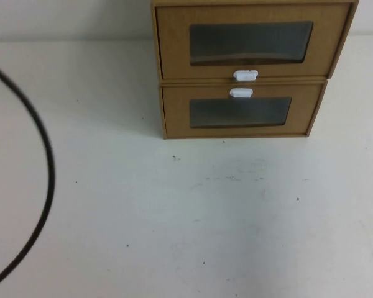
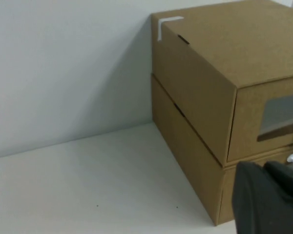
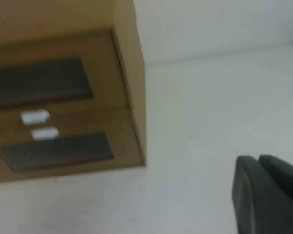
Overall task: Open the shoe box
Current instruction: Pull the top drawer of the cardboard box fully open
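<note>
The right gripper is pressed together and holds nothing. It shows only in its own wrist view, as a dark shape over bare white table, off to the right of the boxes and well apart from them. The left gripper also shows only in its own wrist view, a dark shape low in front of the left front corner of the stack. I cannot tell whether it is apart or together, and nothing is seen in it. Neither one touches the cardboard.

2 brown cardboard boxes stand stacked at the far side of the table, right of the middle and against the pale wall. The upper shoe box sits squarely on the lower shoe box. Each front has 1 dark window, the upper window and the lower window. Each front also has 1 small white tab: the upper tab at the bottom edge of its front, the lower tab at the top edge of its own, so the 2 lie just beside each other. Both fronts sit flush and closed. A strip of white tape marks the top rear corner of the upper box.

The table in front of the stack is bare apart from a few dark specks. A black cable curves across the left side, well apart from the boxes.
</note>
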{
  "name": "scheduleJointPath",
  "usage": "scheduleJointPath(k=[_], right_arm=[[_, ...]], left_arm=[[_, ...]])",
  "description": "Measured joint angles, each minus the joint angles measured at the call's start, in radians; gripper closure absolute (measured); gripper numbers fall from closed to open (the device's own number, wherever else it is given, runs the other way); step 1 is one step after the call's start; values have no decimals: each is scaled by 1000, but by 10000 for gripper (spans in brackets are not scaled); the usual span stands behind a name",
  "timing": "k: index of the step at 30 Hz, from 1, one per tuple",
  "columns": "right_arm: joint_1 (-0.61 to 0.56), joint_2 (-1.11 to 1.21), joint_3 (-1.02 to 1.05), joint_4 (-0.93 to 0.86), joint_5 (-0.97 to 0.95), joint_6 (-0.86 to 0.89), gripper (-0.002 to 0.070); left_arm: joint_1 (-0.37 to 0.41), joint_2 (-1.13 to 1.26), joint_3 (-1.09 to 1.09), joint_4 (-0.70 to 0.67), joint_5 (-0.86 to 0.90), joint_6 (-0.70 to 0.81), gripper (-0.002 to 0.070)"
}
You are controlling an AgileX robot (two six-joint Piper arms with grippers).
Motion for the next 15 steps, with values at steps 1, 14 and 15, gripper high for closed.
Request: scheduleJointPath(k=[1, 14, 15], right_arm=[[0, 32, 0, -10, 28, -24, 695], [0, 248, 0, 236, 109, -241, 695], [0, 266, 0, 290, 118, -296, 695]], left_arm=[[-11, 32, -11, 0, -25, 10, 675], [-126, 314, -119, -16, -166, 174, 676], [-143, 334, -140, -14, -139, 186, 676]])
